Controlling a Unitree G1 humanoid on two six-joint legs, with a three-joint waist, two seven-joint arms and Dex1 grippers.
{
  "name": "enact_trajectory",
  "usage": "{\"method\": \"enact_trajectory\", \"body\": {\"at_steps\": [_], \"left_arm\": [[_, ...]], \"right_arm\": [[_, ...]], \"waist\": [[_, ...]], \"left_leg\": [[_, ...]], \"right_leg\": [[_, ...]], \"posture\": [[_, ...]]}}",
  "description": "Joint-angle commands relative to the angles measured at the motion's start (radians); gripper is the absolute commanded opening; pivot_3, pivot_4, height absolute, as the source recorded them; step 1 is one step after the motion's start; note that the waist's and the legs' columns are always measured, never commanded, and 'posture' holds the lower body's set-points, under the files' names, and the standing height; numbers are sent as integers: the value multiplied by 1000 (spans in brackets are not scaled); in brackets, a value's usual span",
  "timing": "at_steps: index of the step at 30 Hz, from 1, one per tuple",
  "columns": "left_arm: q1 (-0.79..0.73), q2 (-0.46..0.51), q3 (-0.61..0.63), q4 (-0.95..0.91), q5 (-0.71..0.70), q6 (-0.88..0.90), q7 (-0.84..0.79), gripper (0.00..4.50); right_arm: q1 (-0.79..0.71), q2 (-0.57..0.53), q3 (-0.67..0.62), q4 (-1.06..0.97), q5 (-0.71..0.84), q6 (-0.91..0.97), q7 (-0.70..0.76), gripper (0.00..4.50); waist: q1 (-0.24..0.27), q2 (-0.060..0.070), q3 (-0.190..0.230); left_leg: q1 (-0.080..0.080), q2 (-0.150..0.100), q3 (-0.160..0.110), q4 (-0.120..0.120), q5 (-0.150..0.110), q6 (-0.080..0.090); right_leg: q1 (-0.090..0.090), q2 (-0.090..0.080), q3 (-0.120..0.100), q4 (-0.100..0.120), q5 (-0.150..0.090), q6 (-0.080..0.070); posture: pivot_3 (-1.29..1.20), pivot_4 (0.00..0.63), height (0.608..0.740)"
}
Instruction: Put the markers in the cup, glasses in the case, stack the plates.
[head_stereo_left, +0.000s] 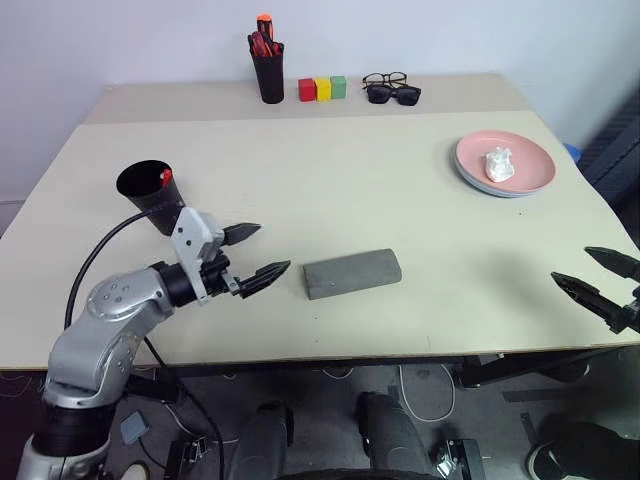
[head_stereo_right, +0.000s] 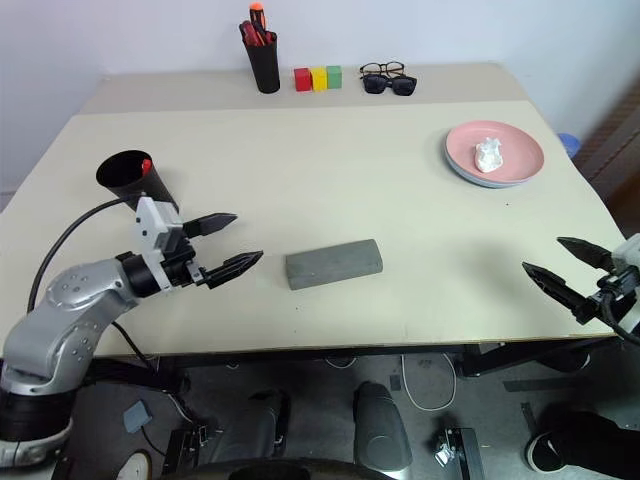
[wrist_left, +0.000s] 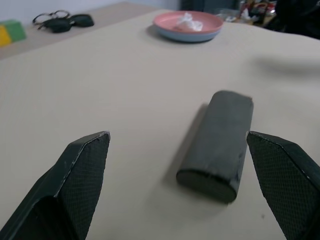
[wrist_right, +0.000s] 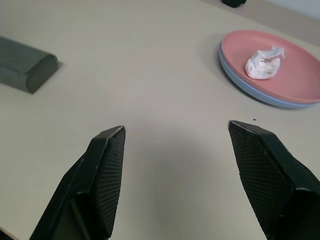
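The wide black cup (head_stereo_left: 150, 190) stands at the table's left, and a marker's red cap (head_stereo_left: 166, 177) shows at its rim. The grey case (head_stereo_left: 352, 273) lies shut in the middle near the front. My left gripper (head_stereo_left: 272, 248) hovers open just left of the case, pointing at its end (wrist_left: 215, 145). The pink plate (head_stereo_left: 520, 160) rests on the light blue plate (wrist_right: 240, 80) at the right, with a crumpled white wad (head_stereo_left: 498, 165) on top. The wire-framed glasses (head_stereo_left: 385, 79) lie at the far back. My right gripper (head_stereo_left: 570, 264) is open over the front right edge.
At the back stand a narrow black pen holder (head_stereo_left: 270, 70) with red-topped pens and a row of red, yellow and green blocks (head_stereo_left: 322, 89). Black sunglasses (head_stereo_left: 393, 95) lie just in front of the glasses. A cable runs from my left arm past the cup.
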Motion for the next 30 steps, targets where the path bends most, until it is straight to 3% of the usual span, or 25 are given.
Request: {"method": "enact_trajectory", "body": {"at_steps": [1, 13, 30], "left_arm": [[75, -6, 48, -48, 44, -84, 25, 4500], [216, -115, 4, 28, 211, -370, 98, 4500], [191, -85, 5, 28, 151, -297, 65, 4500]], "right_arm": [[4, 24, -43, -34, 54, 13, -7, 3320], [-45, 84, 35, 45, 31, -72, -10, 3320], [-26, 131, 131, 32, -25, -146, -35, 3320]], "waist": [[2, 0, 0], [28, 0, 0], [28, 0, -1]], "left_leg": [[0, 0, 0, 0, 0, 0], [-4, 0, 0, 0, 0, 0], [-4, 0, 0, 0, 0, 0]], "right_leg": [[0, 0, 0, 0, 0, 0], [-3, 0, 0, -2, 0, 0], [-3, 0, -1, -3, 0, 0]], "posture": [[0, 150, 740], [0, 150, 740], [0, 150, 740]]}}
